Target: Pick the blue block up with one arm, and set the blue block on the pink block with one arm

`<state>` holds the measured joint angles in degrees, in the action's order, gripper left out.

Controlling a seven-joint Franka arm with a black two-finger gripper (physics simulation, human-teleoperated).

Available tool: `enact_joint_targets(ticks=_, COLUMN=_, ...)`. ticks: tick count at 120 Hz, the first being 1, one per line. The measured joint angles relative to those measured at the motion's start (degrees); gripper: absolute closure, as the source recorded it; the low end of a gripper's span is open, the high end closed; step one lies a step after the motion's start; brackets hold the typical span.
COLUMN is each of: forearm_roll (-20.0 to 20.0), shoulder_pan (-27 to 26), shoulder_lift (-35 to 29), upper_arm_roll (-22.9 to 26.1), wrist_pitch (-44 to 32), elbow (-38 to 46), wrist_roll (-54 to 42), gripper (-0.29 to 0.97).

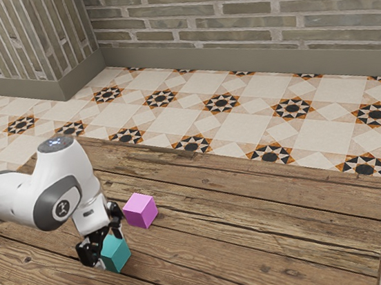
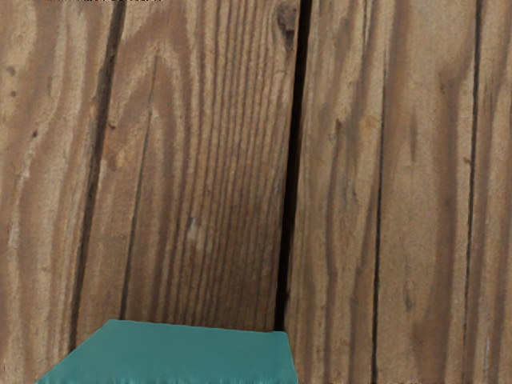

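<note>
The blue block (image 1: 117,254), teal in colour, sits between the black fingers of my gripper (image 1: 103,259) low over the wooden table (image 1: 257,231). The gripper is still open around it; one finger shows on the block's side toward the exterior view's left, and the other is hidden behind the block. In the wrist view the block's top (image 2: 172,352) lies just under my hand. The pink block (image 1: 140,210) rests on the table a short way beyond the gripper, toward the exterior view's upper right, apart from the blue block.
The table's planks run toward the exterior view's right, with dark gaps (image 2: 290,184) between them. Its far edge (image 1: 248,162) drops to a patterned tile floor (image 1: 291,109), and a brick wall (image 1: 244,11) stands behind.
</note>
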<state>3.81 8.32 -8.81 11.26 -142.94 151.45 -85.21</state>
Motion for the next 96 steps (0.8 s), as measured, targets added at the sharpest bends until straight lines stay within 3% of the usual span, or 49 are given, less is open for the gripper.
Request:
enact_joint_targets(ticks=81, forearm_roll=-0.85, shoulder_pan=2.07, shoulder_lift=8.78, upper_arm_roll=-0.09, wrist_pitch=-3.95, elbow=-2.89, wrist_roll=-4.28, gripper=0.00)
enact_joint_targets(ticks=96, forearm_roll=-0.83, shoulder_pan=1.99, shoulder_lift=8.64, upper_arm_roll=-0.11, wrist_pitch=-4.18, elbow=-2.89, wrist_roll=-4.67, gripper=0.21)
